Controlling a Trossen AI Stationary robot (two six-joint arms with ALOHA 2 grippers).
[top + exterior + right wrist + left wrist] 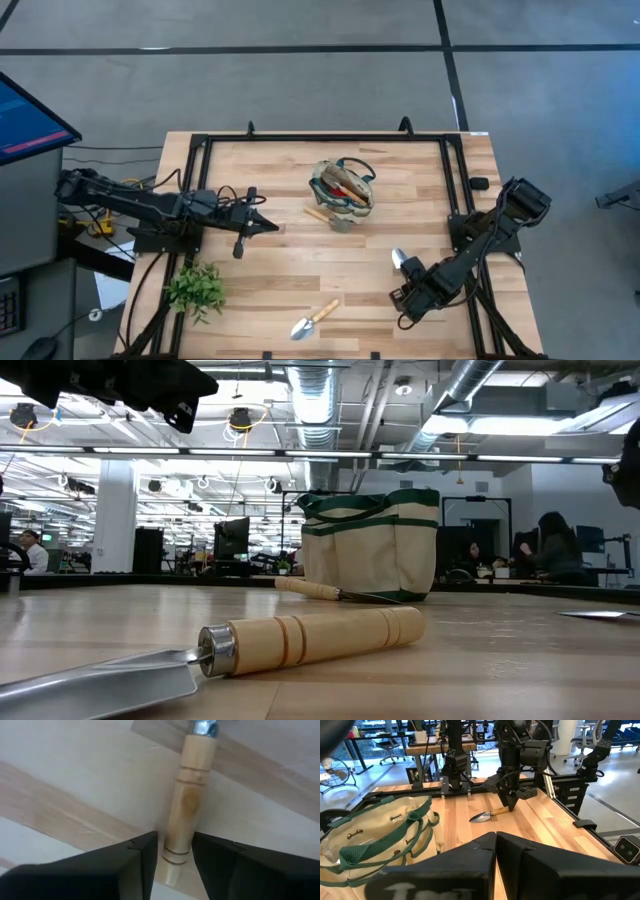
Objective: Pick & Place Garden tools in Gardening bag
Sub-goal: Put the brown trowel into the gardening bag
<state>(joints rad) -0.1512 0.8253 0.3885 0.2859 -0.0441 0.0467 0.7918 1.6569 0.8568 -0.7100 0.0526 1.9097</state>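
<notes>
Now: the trowel (184, 805) under the right gripper (175, 856) lies flat on the table (270, 265), well out from the gardening bag (343, 186) toward the right arm's side, its wooden handle between the two dark fingers and its silver blade (399, 259) pointing back toward the bag. Long axis runs straight out from the pincer, so the jaws straddle the handle's butt end crosswise — closed in on either side of the wood, contact looks made or nearly so; I take it as a grasp not yet lifted. Bag sits upright, tools already showing in its mouth. A second trowel (314, 319) lies nearer the table's front edge, farther from the bag. Left gripper (262, 226) hangs clenched and empty beside the bag — waiting. A leafy plant (197, 288) sits well apart from the bag.
</notes>
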